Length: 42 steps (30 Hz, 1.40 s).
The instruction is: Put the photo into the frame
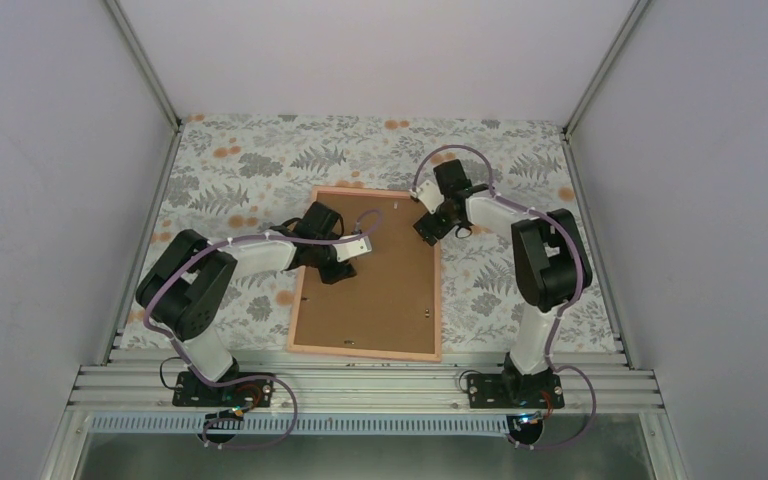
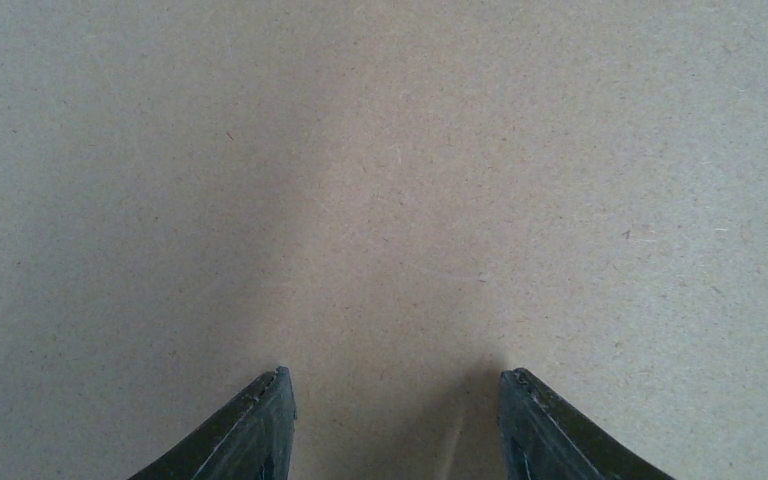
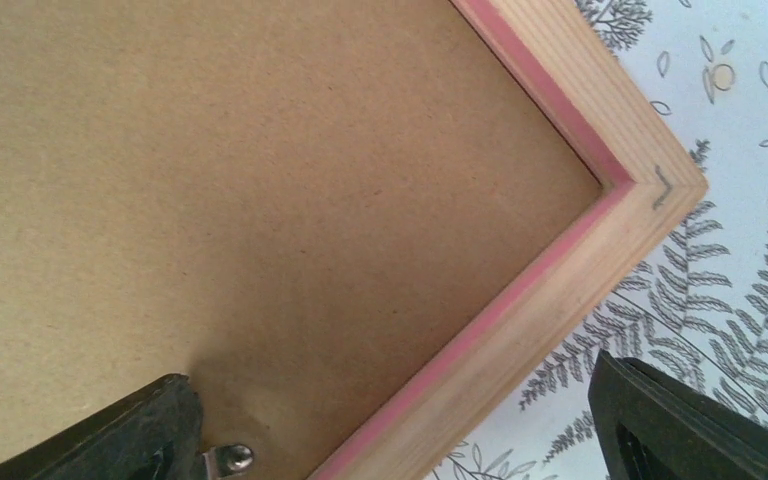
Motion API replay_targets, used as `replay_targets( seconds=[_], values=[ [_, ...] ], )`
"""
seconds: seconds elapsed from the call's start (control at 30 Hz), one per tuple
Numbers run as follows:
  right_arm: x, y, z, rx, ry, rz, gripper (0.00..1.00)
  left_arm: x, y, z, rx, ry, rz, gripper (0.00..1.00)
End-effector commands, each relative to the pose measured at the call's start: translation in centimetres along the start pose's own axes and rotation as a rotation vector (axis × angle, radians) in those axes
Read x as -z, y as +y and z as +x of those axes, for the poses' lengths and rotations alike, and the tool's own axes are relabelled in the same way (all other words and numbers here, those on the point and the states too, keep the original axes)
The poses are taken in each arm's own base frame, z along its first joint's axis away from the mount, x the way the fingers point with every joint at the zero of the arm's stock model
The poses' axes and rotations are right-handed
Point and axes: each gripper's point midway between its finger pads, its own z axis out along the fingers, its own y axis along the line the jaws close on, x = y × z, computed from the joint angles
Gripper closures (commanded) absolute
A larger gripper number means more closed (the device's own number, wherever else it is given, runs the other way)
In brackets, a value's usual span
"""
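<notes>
The frame (image 1: 365,352) lies face-down on the fern-print table (image 1: 260,160), its brown backing board (image 1: 380,295) facing up inside the pink-edged wooden rim. The left tool (image 2: 395,382) hangs over the board's upper left part, its fingers (image 2: 260,430) parted and gripping nothing; whether the tips touch the board cannot be told. The right tool (image 3: 390,372) is spread wide across the frame's far right corner, one finger (image 3: 130,435) over the board beside a small metal tab (image 3: 228,458), the other (image 3: 680,425) over the table beyond the rim. It holds nothing. A staple (image 3: 663,187) marks the corner joint.
</notes>
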Motion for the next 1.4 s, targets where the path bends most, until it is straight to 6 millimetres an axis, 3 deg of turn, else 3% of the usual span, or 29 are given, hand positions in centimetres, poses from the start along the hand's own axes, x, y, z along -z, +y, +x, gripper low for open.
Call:
replay_targets(
  seconds=[0.0, 0.2, 0.7, 1.13, 1.27, 1.37],
  values=[
    [-1.7, 2.9, 3.3, 0.014, 0.132, -0.093, 0.04, -1.0, -0.7, 2.2, 0.003, 0.071, 0.011, 0.49],
    [-1.4, 2.6, 5.2, 0.043, 0.169, -0.050, 0.04, -1.1, -0.8, 2.3, 0.006, 0.072, 0.012, 0.49],
    [0.1, -1.0, 8.1, 0.120, 0.245, 0.113, 0.08, -1.2, -0.8, 2.6, 0.002, 0.078, 0.007, 0.49],
    [0.9, -2.7, 7.7, 0.159, 0.244, 0.193, 0.09, -1.2, -0.6, 2.6, 0.003, 0.083, 0.001, 0.49],
    [1.1, -2.8, 7.9, 0.181, 0.248, 0.199, 0.09, -1.2, -0.7, 2.7, 0.003, 0.086, 0.003, 0.49],
    [1.7, -2.0, 6.6, 0.170, 0.206, 0.141, 0.09, -1.2, -0.6, 2.5, 0.006, 0.078, 0.005, 0.49]
  ],
)
